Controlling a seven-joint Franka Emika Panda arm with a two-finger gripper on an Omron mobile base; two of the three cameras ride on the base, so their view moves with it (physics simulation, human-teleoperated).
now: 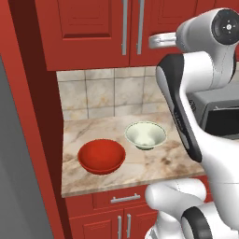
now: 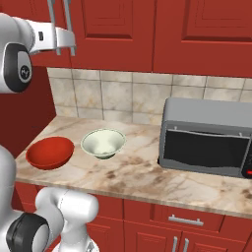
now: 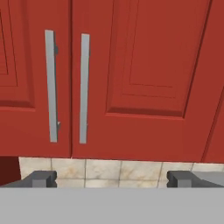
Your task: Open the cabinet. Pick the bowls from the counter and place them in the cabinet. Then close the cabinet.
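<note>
The hand [image 3: 111, 179] is spread wide and holds nothing, raised in front of the cabinet [image 3: 144, 78] with both doors shut. Its fingertips [image 3: 41, 178] sit below the door bottoms, either side of the two bar handles [image 3: 83, 87], so it looks lined up for a reach at a handle; opening is judged the step in hand. Below, on the tabletop [image 1: 154, 168], the red bowl [image 1: 101, 156] lies near left and the pale bowl [image 1: 145, 135] just beside it, farther right, both upright and waiting. A microwave [image 2: 206, 138] stands well apart to the right.
</note>
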